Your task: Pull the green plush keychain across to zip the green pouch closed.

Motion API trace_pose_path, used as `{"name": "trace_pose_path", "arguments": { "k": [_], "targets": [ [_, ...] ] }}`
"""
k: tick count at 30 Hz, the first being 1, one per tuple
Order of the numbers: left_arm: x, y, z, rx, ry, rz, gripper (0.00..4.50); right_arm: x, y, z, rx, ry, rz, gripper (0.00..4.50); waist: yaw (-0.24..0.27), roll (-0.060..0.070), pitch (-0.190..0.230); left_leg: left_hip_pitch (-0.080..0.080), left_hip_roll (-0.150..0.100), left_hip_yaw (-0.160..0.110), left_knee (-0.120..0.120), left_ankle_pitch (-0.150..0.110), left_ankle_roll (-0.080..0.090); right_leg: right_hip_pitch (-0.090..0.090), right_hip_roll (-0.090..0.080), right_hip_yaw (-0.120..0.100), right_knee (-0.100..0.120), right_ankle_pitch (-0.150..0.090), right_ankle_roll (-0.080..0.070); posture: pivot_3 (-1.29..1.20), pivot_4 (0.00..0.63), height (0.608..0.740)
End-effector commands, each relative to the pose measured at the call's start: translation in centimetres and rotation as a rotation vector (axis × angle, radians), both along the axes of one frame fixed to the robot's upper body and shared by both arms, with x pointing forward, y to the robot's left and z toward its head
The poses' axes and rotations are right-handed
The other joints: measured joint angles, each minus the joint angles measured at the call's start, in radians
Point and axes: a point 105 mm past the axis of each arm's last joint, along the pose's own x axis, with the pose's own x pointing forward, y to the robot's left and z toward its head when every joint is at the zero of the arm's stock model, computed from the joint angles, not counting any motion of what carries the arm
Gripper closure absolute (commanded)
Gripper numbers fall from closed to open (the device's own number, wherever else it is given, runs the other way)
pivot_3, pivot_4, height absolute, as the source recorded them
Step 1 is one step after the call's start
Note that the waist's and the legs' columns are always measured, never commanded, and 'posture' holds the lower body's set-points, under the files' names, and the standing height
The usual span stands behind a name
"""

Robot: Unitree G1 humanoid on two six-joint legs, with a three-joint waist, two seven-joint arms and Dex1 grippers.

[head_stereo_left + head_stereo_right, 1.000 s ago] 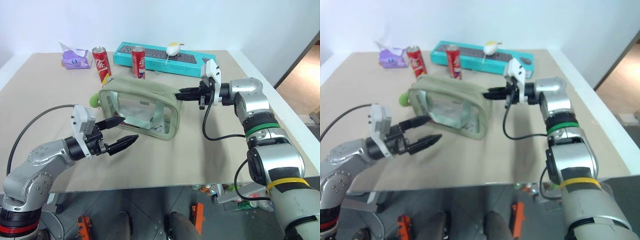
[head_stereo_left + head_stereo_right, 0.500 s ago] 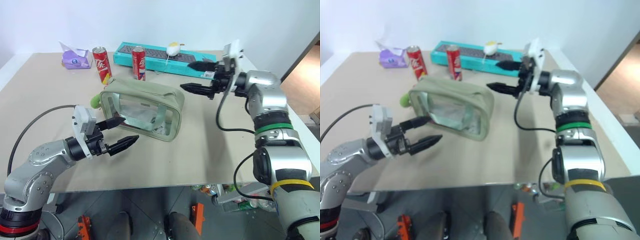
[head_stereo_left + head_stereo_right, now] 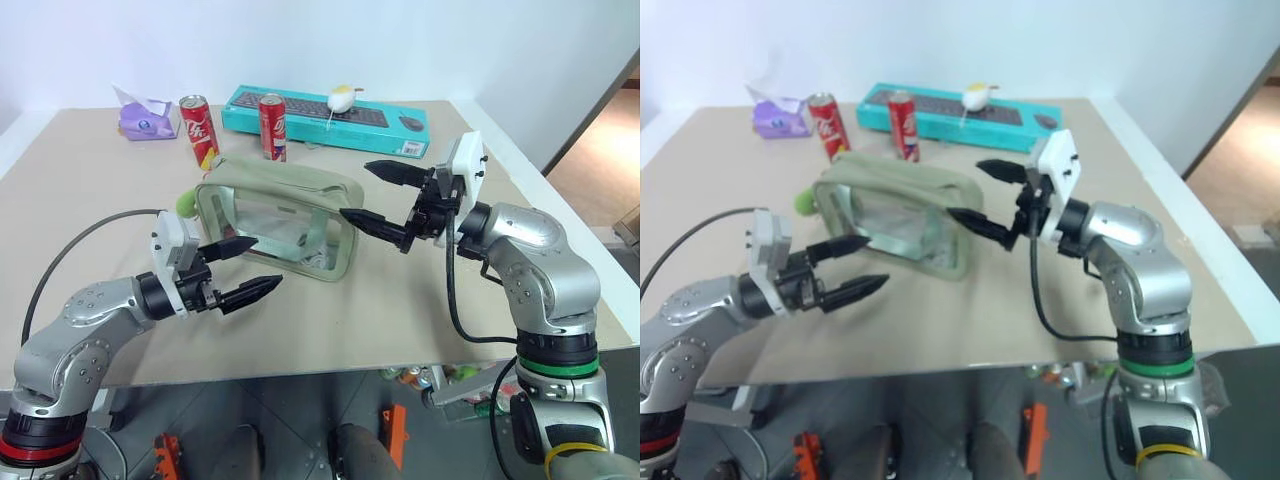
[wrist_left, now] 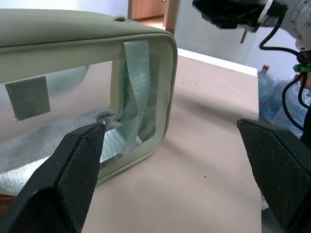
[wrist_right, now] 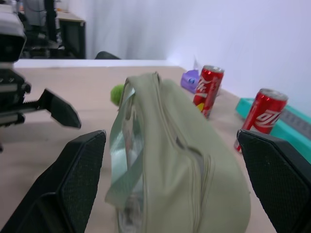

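The green pouch (image 3: 283, 219) stands on the beige table (image 3: 400, 300), its clear side window facing the robot and a grey-green strap hanging in front of that window. The green plush keychain (image 3: 186, 204) sits at the pouch's left end, touching the corner by the zipper.

The left gripper (image 3: 253, 268) hovers just in front of the pouch's window with its 2 black fingers spread wide and nothing between them. The right gripper (image 3: 378, 195) hangs beside the pouch's right end, raised off the table, its 2 fingers also spread wide and empty, pointing toward the pouch; whether the lower fingertip touches the fabric cannot be told.

Behind the pouch stand 2 red cans (image 3: 199, 127) with white script lettering in the Coca-Cola style; the second can (image 3: 272, 126) is just behind the pouch's far edge. Further back lies a teal keyboard box (image 3: 330, 110) printed with a picture of a keyboard, and a small white and yellow object (image 3: 342, 98) rests on it. At the far left lies a purple tissue pack (image 3: 146, 117); its printing is too small to read.
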Motion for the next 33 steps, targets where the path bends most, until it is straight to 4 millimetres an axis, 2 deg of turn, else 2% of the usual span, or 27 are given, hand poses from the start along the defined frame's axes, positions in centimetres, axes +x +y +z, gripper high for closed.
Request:
{"name": "trace_pose_path", "arguments": {
  "k": [1, 7, 12, 17, 25, 26, 33],
  "targets": [
    [0.0, -0.1, 0.9, 0.005, -0.045, -0.010, 0.00, -0.4, 0.2, 0.2, 0.019, -0.017, -0.021, 0.02, 0.000, 0.000, 0.000, 0.000, 0.000, 0.000, 0.000, 0.000, 0.000, 0.000, 0.000, 0.000, 0.000, 0.000, 0.000, 0.00, 0.150, 0.740],
    [0.0, -0.1, 1.0, 0.007, -0.048, -0.007, 0.00, 0.3, 0.7, -2.5, 0.000, 0.037, -0.039, 0.02, 0.000, 0.000, 0.000, 0.000, 0.000, 0.000, -0.001, 0.000, 0.000, 0.000, 0.000, 0.000, 0.000, 0.001, 0.002, 0.00, 0.150, 0.740],
    [-0.1, -0.2, 0.8, 0.007, -0.045, -0.004, 0.00, 0.6, 1.0, -3.7, -0.016, 0.055, -0.040, 0.02, 0.000, 0.000, 0.000, 0.000, 0.000, 0.000, -0.001, 0.000, 0.000, -0.001, 0.000, 0.000, 0.000, 0.000, 0.002, 0.00, 0.150, 0.740],
    [0.0, -0.1, 0.7, 0.008, -0.042, 0.006, 0.00, 1.1, 1.3, -4.5, -0.016, 0.069, -0.041, 1.44, 0.000, 0.000, 0.000, 0.000, 0.000, 0.000, -0.001, 0.000, 0.000, -0.001, 0.001, 0.000, 0.000, 0.001, 0.002, 0.00, 0.150, 0.740],
    [0.1, 0.1, 0.5, 0.008, -0.037, 0.015, 0.00, 0.9, 1.5, -4.7, -0.016, 0.076, -0.034, 4.26, 0.000, 0.000, 0.000, 0.000, 0.000, 0.000, -0.001, 0.000, 0.000, -0.001, 0.001, 0.000, 0.000, 0.001, 0.002, 0.00, 0.150, 0.740],
    [0.1, 0.1, 0.5, 0.008, -0.037, 0.016, 0.00, 0.8, 1.5, -4.7, -0.020, 0.075, -0.034, 4.47, 0.000, 0.000, 0.000, 0.000, 0.000, 0.000, -0.001, 0.000, 0.000, -0.001, 0.001, 0.000, 0.000, 0.000, 0.002, 0.00, 0.150, 0.740],
    [0.4, 0.1, 0.5, 0.008, -0.034, 0.015, 0.00, -0.1, 0.1, -3.2, -0.046, 0.027, 0.044, 4.47, 0.000, 0.000, 0.000, 0.000, 0.000, 0.000, -0.001, 0.000, 0.000, 0.000, 0.000, 0.000, 0.000, 0.001, 0.002, 0.00, 0.150, 0.740]
  ]
}}
